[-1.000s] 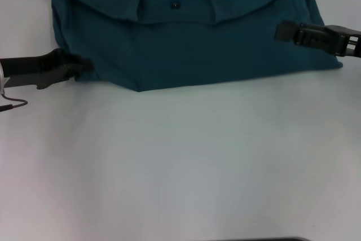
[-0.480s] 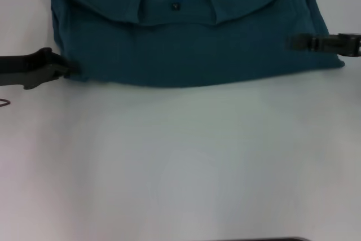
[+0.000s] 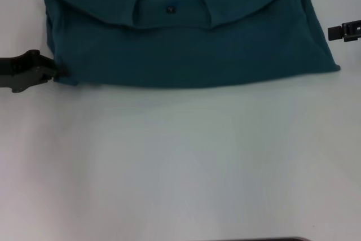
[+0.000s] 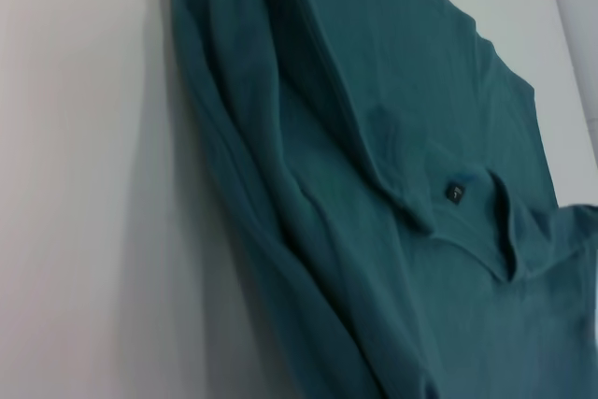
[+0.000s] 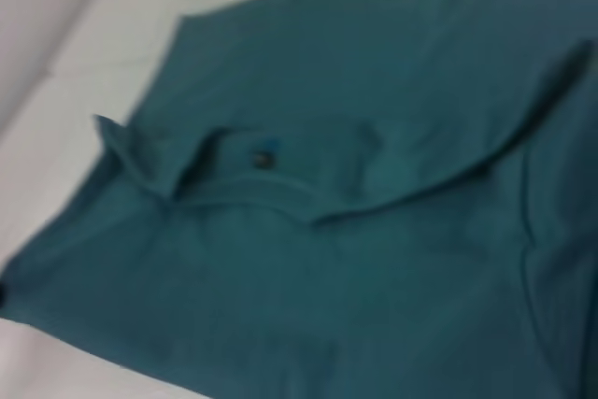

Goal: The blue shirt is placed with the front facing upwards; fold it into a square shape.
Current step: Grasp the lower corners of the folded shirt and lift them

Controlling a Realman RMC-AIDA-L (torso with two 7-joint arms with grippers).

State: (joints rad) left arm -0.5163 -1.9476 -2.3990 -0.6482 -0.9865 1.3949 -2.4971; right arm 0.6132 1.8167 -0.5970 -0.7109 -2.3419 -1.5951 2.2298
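The shirt point(image 3: 186, 38) lies folded at the far side of the white tabletop point(image 3: 180, 162), its near edge running almost straight across from left to right. A folded-over layer lies on top, its curved edge crossing the cloth, and the round neck opening shows in the middle of that fold. Inside the neck sits a small dark label point(image 3: 170, 9); whatever is printed on it is too small to read, and no other lettering shows on the cloth from any view.

The left end effector point(image 3: 53, 71) rests low on the tabletop at the shirt's near left corner, its tip touching the cloth edge; it is clenched on the fabric. The right end effector point(image 3: 333, 32) sits at the right edge of the head view, just beside the shirt's right side and apart from it; whether it is open or closed cannot be told.

Both wrist views show the shirt with its label point(image 4: 453, 192) point(image 5: 263, 158) lying in soft creases on the tabletop
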